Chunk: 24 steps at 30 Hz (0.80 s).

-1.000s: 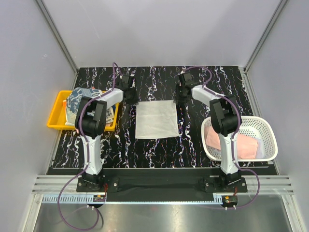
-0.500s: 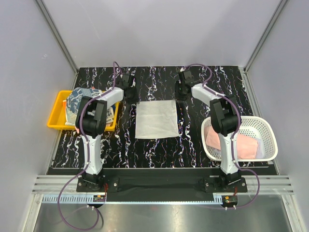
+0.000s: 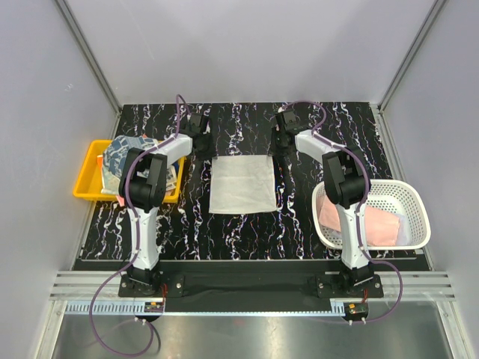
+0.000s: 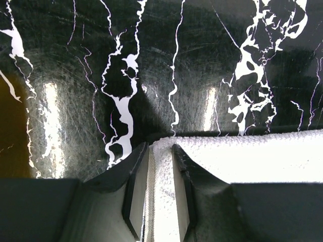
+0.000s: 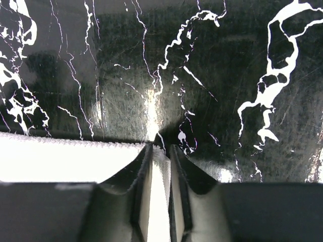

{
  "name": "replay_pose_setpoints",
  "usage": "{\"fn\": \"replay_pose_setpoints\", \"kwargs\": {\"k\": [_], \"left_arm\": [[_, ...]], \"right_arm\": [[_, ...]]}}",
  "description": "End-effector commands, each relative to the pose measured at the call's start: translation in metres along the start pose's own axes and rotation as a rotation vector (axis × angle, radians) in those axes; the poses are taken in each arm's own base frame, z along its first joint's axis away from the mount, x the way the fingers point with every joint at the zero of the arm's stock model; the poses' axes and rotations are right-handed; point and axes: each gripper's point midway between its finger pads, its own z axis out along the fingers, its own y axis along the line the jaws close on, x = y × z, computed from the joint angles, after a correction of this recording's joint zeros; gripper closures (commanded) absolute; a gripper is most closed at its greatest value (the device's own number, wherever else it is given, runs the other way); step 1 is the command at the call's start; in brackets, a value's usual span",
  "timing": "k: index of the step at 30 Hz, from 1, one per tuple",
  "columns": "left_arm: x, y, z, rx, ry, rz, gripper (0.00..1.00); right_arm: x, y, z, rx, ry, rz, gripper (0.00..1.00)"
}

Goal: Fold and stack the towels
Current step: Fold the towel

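Observation:
A whitish towel lies spread flat in the middle of the black marbled table. My left gripper is down at its far left corner. In the left wrist view that corner sits between the fingers of the left gripper, whose jaws stand a little apart. My right gripper is at the far right corner. There the towel corner lies in the narrow gap of the right gripper. Printed towels lie in the yellow tray. Pink towels fill the basket.
The yellow tray stands at the left edge of the table, close to the left arm. The white mesh basket stands at the right edge beside the right arm. Grey walls close in the far side.
The right arm's wrist has shifted slightly to the left at the towel's far right corner. The towel and the left arm lie about as before.

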Motion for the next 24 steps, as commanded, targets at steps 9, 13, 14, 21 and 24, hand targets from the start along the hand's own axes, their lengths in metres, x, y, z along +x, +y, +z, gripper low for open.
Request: {"fn": "replay_pose_setpoints", "kwargs": {"k": [9,13,14,21,24], "left_arm": [[-0.017,0.008,0.0,-0.041,-0.042,-0.006,0.74],[-0.024,0.006,0.001,-0.036,-0.054,0.01,0.77],[-0.025,0.007,0.002,-0.038,-0.056,0.013,0.77],[-0.024,-0.001,0.012,0.025,-0.044,0.018,0.82],[-0.02,-0.002,0.016,0.038,-0.032,0.021,0.88]], "right_arm": [[-0.013,-0.001,0.001,0.007,-0.026,-0.03,0.89],[-0.016,0.001,-0.002,-0.005,-0.036,-0.035,0.91],[-0.016,0.002,-0.002,-0.007,-0.037,-0.036,0.91],[-0.017,0.003,-0.001,-0.022,-0.036,-0.042,0.92],[-0.016,0.003,-0.001,-0.024,-0.034,-0.039,0.92]]}}
